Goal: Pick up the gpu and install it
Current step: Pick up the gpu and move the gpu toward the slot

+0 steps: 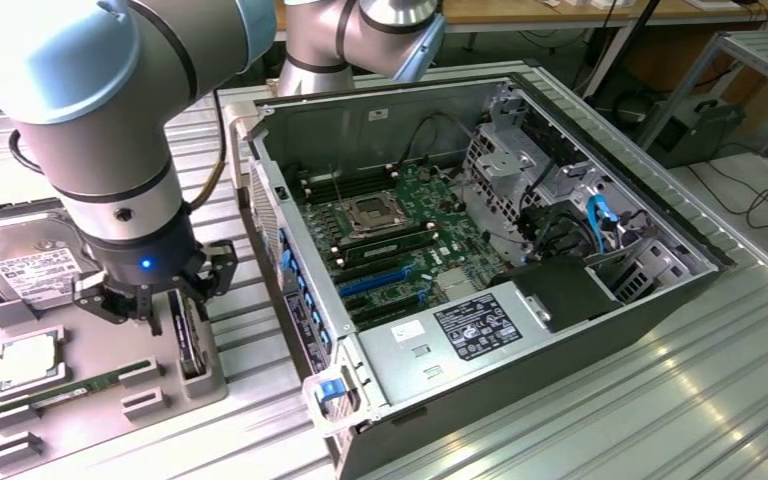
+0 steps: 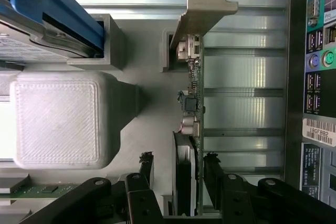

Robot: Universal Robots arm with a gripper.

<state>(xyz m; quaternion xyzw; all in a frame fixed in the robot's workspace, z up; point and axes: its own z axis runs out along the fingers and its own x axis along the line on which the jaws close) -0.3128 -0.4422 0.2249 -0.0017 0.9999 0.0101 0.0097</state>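
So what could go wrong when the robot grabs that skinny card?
1. The gripper straddles the gpu with a gap on one side, so closing could tip the thin card.
2. Its metal bracket sits at a slot of the gray holder; lifted crooked, it might snag.
3. The computer case stands close beside, so a swing could bump it.

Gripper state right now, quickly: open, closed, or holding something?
Gripper: open, one finger on each side of the gpu, not clamped on it.

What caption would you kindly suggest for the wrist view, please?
Gripper, jaws open, straddles the gpu standing on edge in its grey holder.
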